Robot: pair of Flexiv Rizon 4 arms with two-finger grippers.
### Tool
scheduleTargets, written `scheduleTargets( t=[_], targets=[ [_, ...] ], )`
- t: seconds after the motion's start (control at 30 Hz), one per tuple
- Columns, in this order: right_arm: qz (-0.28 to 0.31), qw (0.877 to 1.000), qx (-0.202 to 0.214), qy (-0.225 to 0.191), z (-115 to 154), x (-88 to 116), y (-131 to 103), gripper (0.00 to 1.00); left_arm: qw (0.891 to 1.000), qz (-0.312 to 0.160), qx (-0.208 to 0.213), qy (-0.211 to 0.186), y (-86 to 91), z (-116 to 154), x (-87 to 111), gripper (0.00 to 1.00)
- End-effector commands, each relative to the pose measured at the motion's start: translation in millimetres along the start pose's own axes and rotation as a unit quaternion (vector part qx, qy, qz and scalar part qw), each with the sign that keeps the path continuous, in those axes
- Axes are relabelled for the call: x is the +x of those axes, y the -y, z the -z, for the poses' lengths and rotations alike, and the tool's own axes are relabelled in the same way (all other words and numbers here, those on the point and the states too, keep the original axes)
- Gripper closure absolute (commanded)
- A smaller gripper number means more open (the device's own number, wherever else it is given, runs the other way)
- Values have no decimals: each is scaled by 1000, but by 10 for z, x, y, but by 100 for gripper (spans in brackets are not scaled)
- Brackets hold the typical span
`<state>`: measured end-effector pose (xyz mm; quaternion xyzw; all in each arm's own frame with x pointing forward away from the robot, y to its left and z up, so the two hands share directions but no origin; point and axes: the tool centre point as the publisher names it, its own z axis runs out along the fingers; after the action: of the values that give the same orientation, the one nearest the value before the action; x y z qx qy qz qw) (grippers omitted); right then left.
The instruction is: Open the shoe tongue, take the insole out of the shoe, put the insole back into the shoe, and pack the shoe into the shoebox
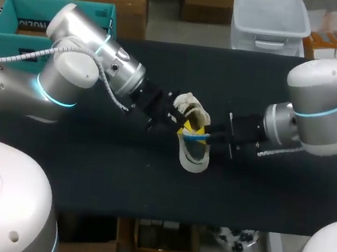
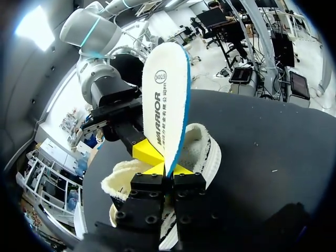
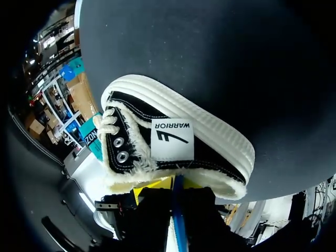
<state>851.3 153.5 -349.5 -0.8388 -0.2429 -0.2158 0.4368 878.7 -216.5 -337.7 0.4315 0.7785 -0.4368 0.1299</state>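
Shoe [image 2: 207,151] near end hidden behind left claw [image 2: 167,172], insole [image 3: 177,206] end cut off

Shoe [image 3: 210,152] of matt black canvas, fleecy cream lining, ribbed white rubber sole, insole [image 2: 165,79] of white textured cloth, table [image 1: 88,171] matt black, left arm [image 1: 94,51] glossy silver metal

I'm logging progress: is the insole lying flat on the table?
No, the insole stands upright over the shoe, clamped at its lower end by the left end effector.

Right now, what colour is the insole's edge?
Blue, on a white insole; clearest in the left wrist view.
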Motion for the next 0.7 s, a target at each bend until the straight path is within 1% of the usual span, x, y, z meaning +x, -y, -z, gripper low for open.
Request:
scheduleTargets(
  t=[0.03,0.07,0.1,0.17,0.23,0.33,0.4,0.43,0.6,0.63,0.67,0.7],
  targets=[
    [0,1000,-3,7,-13,4,-58,100,1000,10,-2,-6,-59,-10,-17,93],
    [0,1000,-4,7,-11,4,-58,100,1000,11,4,-8,-41,4,-10,65],
    [0,1000,-5,6,-5,4,-56,100,1000,10,11,-8,-15,23,-2,59],
    [0,1000,-7,5,3,2,-52,100,1000,3,20,-5,57,69,18,57],
    [-1,1000,-9,3,10,-4,-51,100,1000,-5,30,-4,137,112,40,59],
    [-3,1000,-11,1,18,-16,-58,100,999,-13,40,-5,214,162,70,73],
    [-5,1000,-12,-1,23,-22,-61,100,999,-18,43,-3,249,185,85,96],
    [-5,1000,-13,-1,23,-22,-61,100,999,-18,46,-4,261,190,90,100],
    [-5,1000,-15,-5,23,-21,-68,100,999,-21,48,-11,292,144,115,100],
    [-4,1000,-16,-6,24,-19,-67,100,999,-21,48,-13,294,132,118,98],
    [-4,1000,-17,-7,26,-18,-66,100,998,-20,50,-15,295,123,121,84],
    [-4,1000,-17,-8,26,-18,-64,100,998,-20,51,-16,300,117,124,63]
  ],
)
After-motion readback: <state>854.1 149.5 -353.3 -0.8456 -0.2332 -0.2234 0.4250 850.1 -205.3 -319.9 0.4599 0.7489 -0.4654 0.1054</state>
